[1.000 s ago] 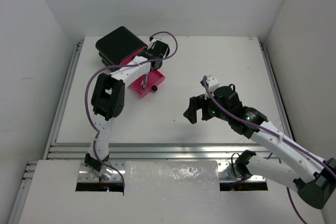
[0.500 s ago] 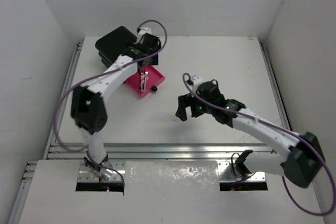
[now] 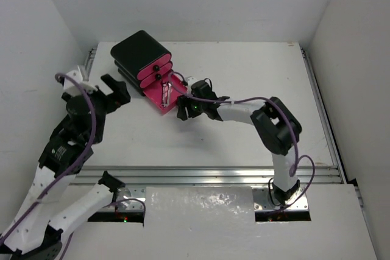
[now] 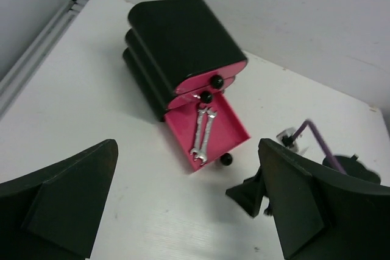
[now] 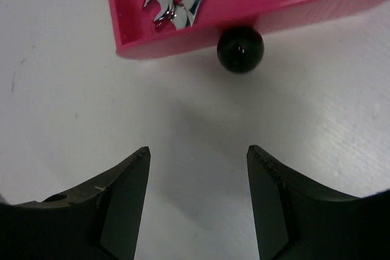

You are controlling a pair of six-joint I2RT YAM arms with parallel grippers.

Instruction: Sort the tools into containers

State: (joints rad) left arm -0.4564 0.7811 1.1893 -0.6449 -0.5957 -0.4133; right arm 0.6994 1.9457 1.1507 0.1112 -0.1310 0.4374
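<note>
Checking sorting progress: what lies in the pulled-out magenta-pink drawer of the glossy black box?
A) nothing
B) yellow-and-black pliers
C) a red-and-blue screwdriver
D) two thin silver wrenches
D: two thin silver open-ended wrenches lie side by side on the floor of the bottom magenta-pink drawer.

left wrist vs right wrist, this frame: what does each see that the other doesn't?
Only left wrist: the whole black box, its two upper drawers shut, the wrenches at full length, the right gripper seen from outside, in front of the bottom drawer, and the left gripper open.
Only right wrist: the right gripper's own fingers, spread, short of the knob and not touching it.
Both: the bottom drawer pulled open, its knob, and the two silver wrenches lying inside.
</note>
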